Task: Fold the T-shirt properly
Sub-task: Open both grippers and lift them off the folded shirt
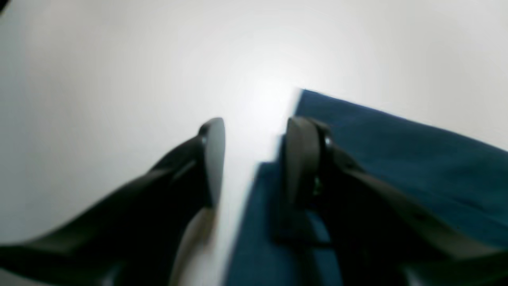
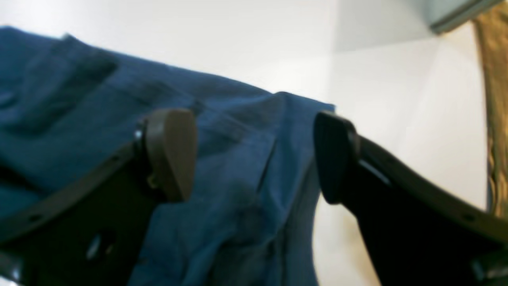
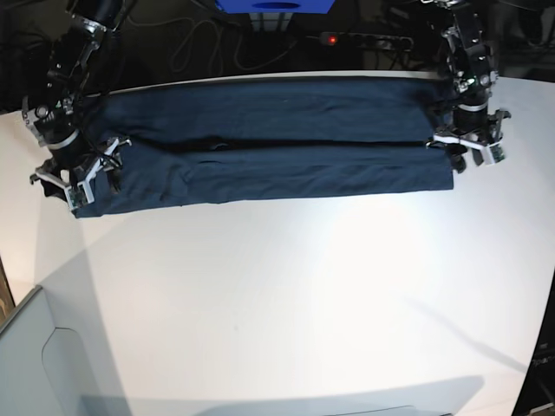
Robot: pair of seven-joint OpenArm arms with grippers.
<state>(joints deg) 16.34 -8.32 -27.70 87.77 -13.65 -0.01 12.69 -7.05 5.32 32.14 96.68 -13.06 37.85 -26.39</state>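
Item, right gripper [image 3: 76,178]: dark jointed arm with white brackets at the wrist, at the 9 o'clock edge of the base view, poised over the near end corner of the T-shirt [image 3: 260,152]; its fingers [image 2: 170,153] are blunt rounded paddles, one brownish and one black in the right wrist view, spread wide with creased blue cloth lying between and below them, nothing pinched. Item, the T-shirt: soft dark navy fabric, folded lengthwise into a long narrow band with a seam-like overlap running down its middle, lying flat across the far half of the counter [image 3: 286,295] from 9 o'clock to 3 o'clock; wrinkled and slightly bunched at the right gripper's end [image 2: 246,167], straight-edged and smooth at the other end [image 1: 397,159]. Item, left gripper [image 3: 473,149]: like build, at 2 o'clock in the base view, over the opposite near corner of the band; its fingers [image 1: 214,159] are spread, one above bare counter [image 1: 119,79], the other over the cloth edge, gripping nothing; whether that finger touches the cloth cannot be told through the blur. Item, counter: smooth, matte, white, with a bright glare patch at centre. Item, surroundings: dark background at 12 o'clock holding a blue box [image 3: 276,6], loose cables [image 3: 195,39] and a small red light [image 3: 332,40].
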